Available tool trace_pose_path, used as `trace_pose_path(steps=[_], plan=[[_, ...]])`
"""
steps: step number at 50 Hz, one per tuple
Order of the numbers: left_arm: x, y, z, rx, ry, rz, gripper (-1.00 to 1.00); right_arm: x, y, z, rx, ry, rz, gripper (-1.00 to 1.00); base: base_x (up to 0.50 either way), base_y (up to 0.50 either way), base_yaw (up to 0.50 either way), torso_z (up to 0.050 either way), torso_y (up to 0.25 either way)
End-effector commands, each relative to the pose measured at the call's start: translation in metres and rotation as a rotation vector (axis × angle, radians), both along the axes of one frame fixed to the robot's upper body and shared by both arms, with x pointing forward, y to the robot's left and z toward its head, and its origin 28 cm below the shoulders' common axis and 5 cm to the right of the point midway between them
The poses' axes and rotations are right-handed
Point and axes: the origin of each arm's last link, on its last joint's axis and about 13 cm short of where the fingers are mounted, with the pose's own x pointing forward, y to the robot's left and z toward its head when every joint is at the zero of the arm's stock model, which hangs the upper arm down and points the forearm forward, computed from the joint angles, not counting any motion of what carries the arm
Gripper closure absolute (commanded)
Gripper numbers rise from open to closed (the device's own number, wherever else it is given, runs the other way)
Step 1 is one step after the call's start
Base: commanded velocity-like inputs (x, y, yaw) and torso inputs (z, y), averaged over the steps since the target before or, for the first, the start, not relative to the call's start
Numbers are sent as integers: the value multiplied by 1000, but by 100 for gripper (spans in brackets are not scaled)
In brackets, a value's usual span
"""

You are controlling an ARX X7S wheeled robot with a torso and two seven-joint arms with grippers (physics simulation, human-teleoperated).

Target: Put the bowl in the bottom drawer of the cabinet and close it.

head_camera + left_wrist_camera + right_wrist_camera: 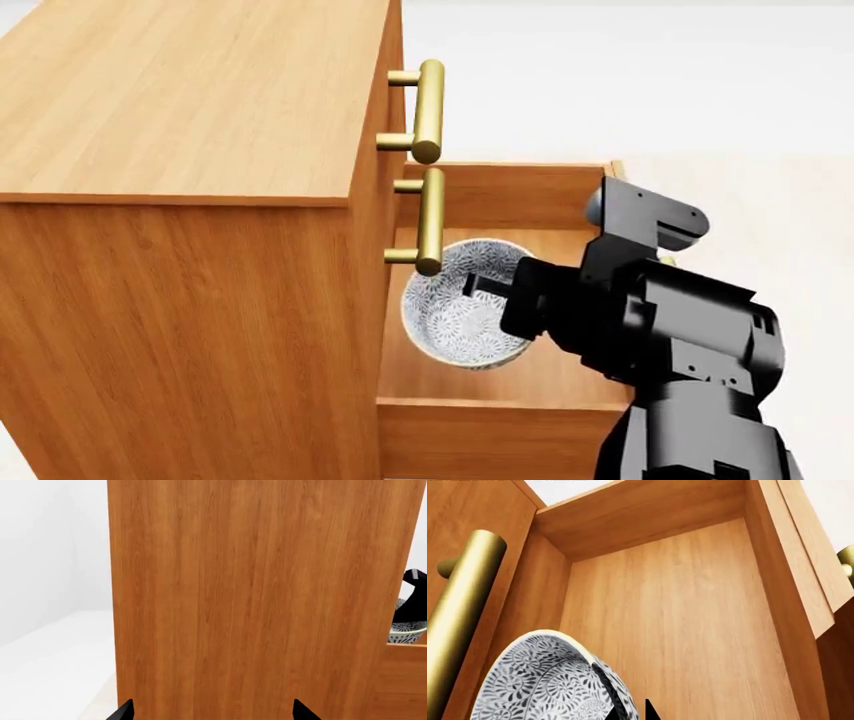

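Note:
The orange-brown cabinet (pixel 187 100) stands at the left of the head view, and its bottom drawer (pixel 561 385) is pulled out to the right. The speckled bowl (pixel 461 300) hangs tilted over the drawer's inside, close to the cabinet front. My right gripper (pixel 523 300) is shut on the bowl's rim. In the right wrist view the bowl (pixel 540 680) has one finger inside and one outside, with my right gripper (pixel 627 711) above the drawer floor (pixel 680 610). My left gripper (pixel 212 711) is open and faces the cabinet's side (pixel 253 580). Past that side's edge the bowl (pixel 405 632) shows.
Brass bar handles of the two upper drawers (pixel 427 110) (pixel 430 220) jut out just above the bowl. The bottom drawer's own handle (pixel 847 562) shows at its far front. My right arm (pixel 694 340) covers the drawer's right part. White floor (pixel 694 80) surrounds the cabinet.

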Motion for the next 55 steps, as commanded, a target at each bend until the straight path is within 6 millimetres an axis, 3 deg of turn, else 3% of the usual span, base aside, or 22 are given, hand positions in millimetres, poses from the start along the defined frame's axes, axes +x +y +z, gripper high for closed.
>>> trace_pose_path(steps=[1,18,23,25,44,55], plan=[[0,0,0,-1,0,0,-100,-4,0,-15,-23,34,1,-100,0,0,0,0,0],[0,0,1,0,0,0,-100,1,-3,-7,-75,-31,18,-100,0,0,0,0,0],[0,0,8,1,1,0,-100,6,-6,11,-79,-83,22,-100,0,0,0,0,0],[0,0,1,3,1,-1,-100,8,-7,18,-81,-97,20,-100,0,0,0,0,0],[0,0,1,1,2,-5,-100,16,-19,64,-87,-220,7,-100,0,0,0,0,0],[-1,0,4,-36,-8,1,-100,-2,-40,94,-184,-373,-59,-100,0,0,0,0,0]])
